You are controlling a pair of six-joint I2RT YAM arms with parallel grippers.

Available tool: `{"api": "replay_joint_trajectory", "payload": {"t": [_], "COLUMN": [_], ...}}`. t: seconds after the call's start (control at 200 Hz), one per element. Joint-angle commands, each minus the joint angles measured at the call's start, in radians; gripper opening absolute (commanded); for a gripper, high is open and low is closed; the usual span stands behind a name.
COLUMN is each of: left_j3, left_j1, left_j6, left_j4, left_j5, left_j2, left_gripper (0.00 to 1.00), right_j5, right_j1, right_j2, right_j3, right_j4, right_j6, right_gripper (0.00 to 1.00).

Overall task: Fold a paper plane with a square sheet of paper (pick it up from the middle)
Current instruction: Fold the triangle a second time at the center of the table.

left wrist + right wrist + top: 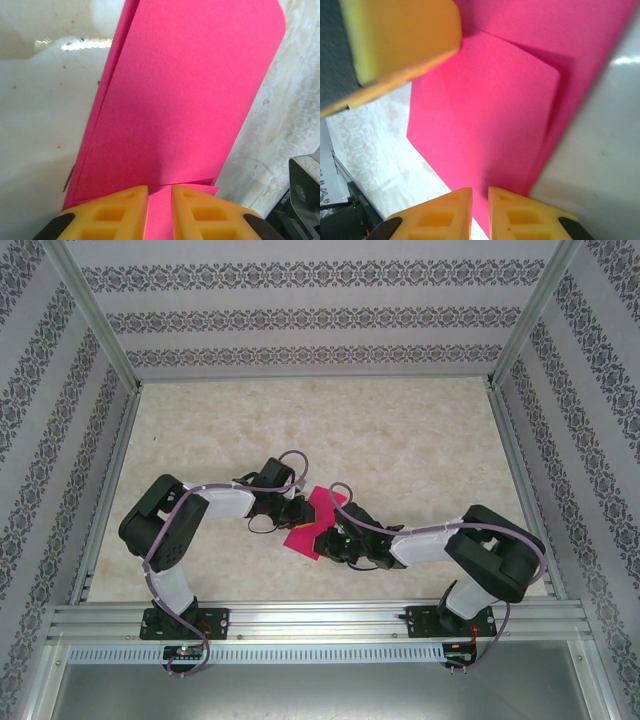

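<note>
- From the top external camera, we see the square sheet of paper (322,508), magenta-pink, near the middle of the desk (400,430), slightly toward the arms' bases.
- Both arms bend inward and meet at it: the left end effector (303,516) at its left side, the right end effector (329,538) at its near-right edge. The two are very close together.
- From this height we cannot tell how their jaws stand.
- In the left wrist view, the left end effector (160,192) has its yellow fingers (120,212) drawn almost together, with only a narrow slot between them. Pink paper fills that slot, but the fingers are slightly open over the sheet, not pinching it.
- The square sheet of paper (185,100) stretches away from the fingers as a tall folded panel. A second layer peeks out along its left side, and a small flap sits just above the fingertips.
- The pale desk (40,130) lies behind it, and a dark piece of the other arm (305,192) shows at lower right.
- In the right wrist view, the right end effector (480,200) likewise has its yellow fingers (520,220) nearly pressed together, at the paper's edge but not yet closed on it.
- The square sheet of paper (490,110) shows two overlapping layers here.
- A yellow finger of the left end effector (395,35) sits against the sheet at upper left, and the marbled desk (370,137) shows at lower left.
</note>
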Motion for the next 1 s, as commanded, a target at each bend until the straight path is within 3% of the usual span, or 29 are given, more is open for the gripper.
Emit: {"api": "replay_joint_trajectory", "payload": {"t": [0.0, 0.195, 0.44, 0.709, 0.994], "left_j3": [-0.033, -0.006, -0.035, -0.047, -0.026], "left_j1": [0.039, 0.05, 0.049, 0.049, 0.05], "left_j6": [0.007, 0.012, 0.004, -0.011, 0.009], "left_j4": [0.023, 0.034, 0.046, 0.063, 0.029], "left_j5": [-0.098, -0.068, -0.05, -0.041, -0.051], "left_j2": [0.021, 0.033, 0.031, 0.031, 0.018], "left_gripper": [0.24, 0.26, 0.26, 0.26, 0.26], "right_j5": [-0.018, -0.026, 0.049, 0.023, 0.018], "right_j1": [-0.001, -0.006, -0.001, -0.001, 0.002], "right_j2": [-0.022, -0.021, -0.159, 0.072, 0.161], "right_j3": [-0.046, -0.024, 0.066, 0.228, 0.088], "right_j4": [-0.134, -0.158, -0.176, -0.08, -0.001], "right_j6": [-0.024, -0.038, -0.059, -0.042, 0.025], "right_gripper": [0.17, 0.18, 0.21, 0.19, 0.16]}}
